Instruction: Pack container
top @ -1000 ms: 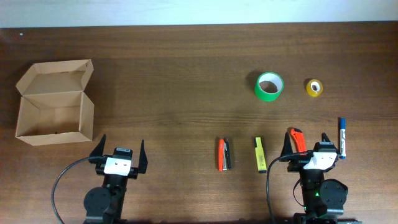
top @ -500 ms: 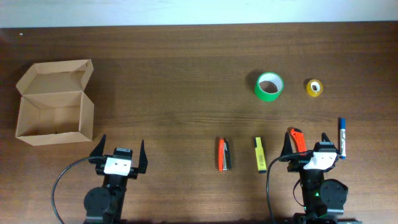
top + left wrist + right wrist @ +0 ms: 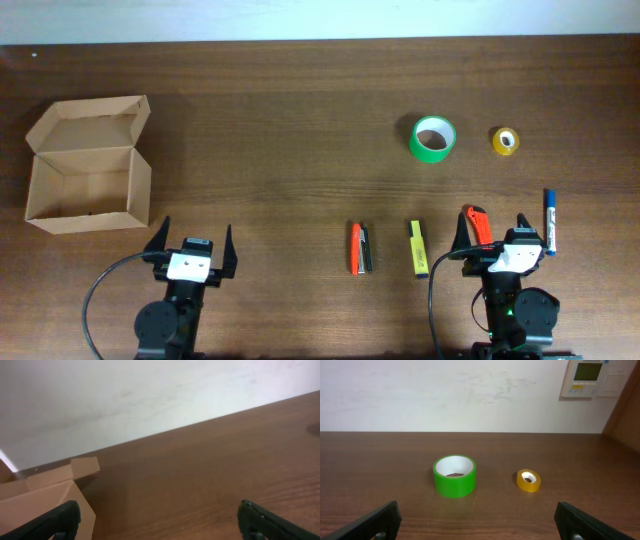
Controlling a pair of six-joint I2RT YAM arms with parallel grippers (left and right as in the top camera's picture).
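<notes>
The brown cardboard box [image 3: 88,165] stands open at the left of the table, its flap lid folded back; the inside looks empty. Its corner shows in the left wrist view [image 3: 45,502]. My left gripper [image 3: 192,240] is open and empty, near the front edge, right of the box. My right gripper [image 3: 492,228] is open and empty at the front right. Near it lie an orange cutter [image 3: 476,225], a blue marker [image 3: 550,222], a yellow highlighter [image 3: 418,248] and an orange stapler [image 3: 360,248].
A green tape roll [image 3: 433,139] and a small yellow tape roll [image 3: 506,141] stand at the back right; both show in the right wrist view, green [image 3: 454,476] and yellow [image 3: 528,480]. A white wall runs behind the table's far edge.
</notes>
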